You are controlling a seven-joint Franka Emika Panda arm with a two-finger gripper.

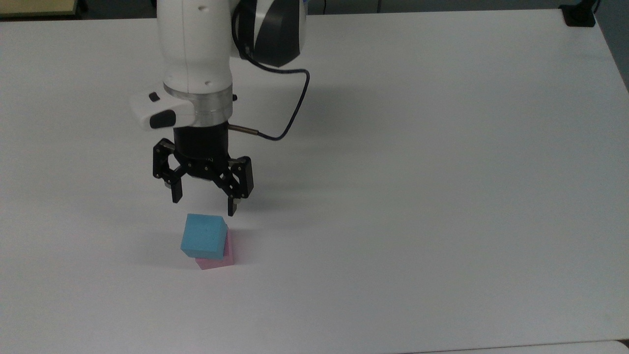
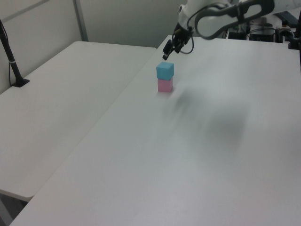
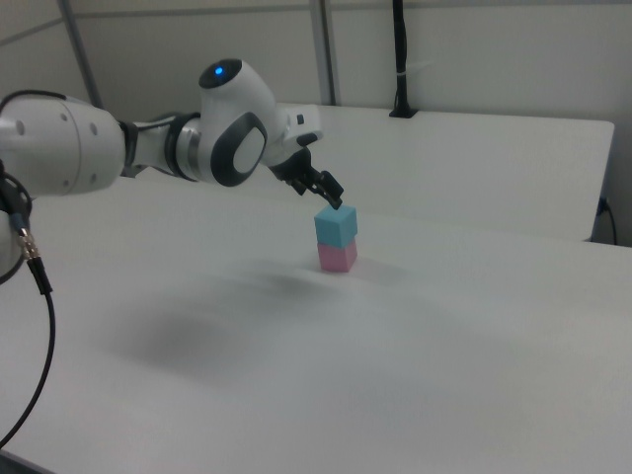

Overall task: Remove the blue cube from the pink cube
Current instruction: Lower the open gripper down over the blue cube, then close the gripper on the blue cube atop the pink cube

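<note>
The blue cube [image 1: 204, 236] [image 2: 165, 70] [image 3: 335, 226] sits on top of the pink cube [image 1: 219, 261] [image 2: 164, 85] [image 3: 337, 257], a little askew, on the white table [image 1: 417, 172]. My gripper [image 1: 204, 207] [image 2: 167, 52] [image 3: 334, 198] hangs open in the air just above and behind the stack, pointing down towards it, touching neither cube. Nothing is between its black fingers [image 1: 232, 206].
A black cable [image 1: 290, 110] loops from the arm's wrist. A second white table [image 2: 61, 103] adjoins on the left view's left, with a black post [image 2: 11, 61] clamped at its edge. A black clamp [image 1: 579, 14] sits at the top view's far right corner.
</note>
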